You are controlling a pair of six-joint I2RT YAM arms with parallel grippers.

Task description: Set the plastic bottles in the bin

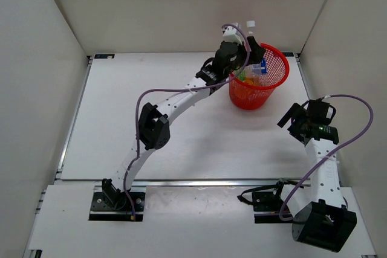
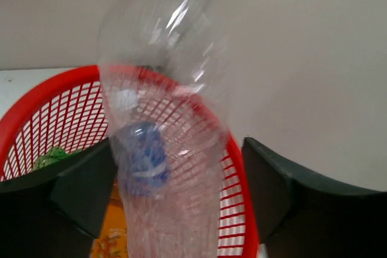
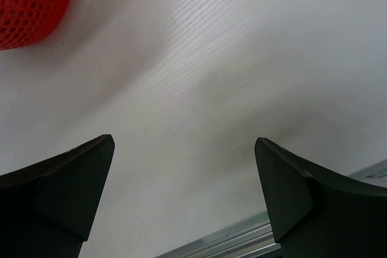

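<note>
The left gripper is being held over the round red plastic mesh bin with its jaws standing apart. The large clear plastic bottle is being seen roughly upright between the black fingers. It is blurred, and a strip of red mesh is showing between it and the right-hand finger, so it is judged to be loose rather than clamped. A green packet and an orange packet are lying in the bin already, and something blue is showing through the clear wall.

The clear bottle is being reckoned light, thin-walled, springy and slick. A hold across the middle of the body would suit it, without hard squeezing.

The bin is standing close to the far wall, so room behind it is being limited, while the white table toward the arms is lying open. The right gripper is being held wide open and empty above the table, well apart from the bin.
</note>
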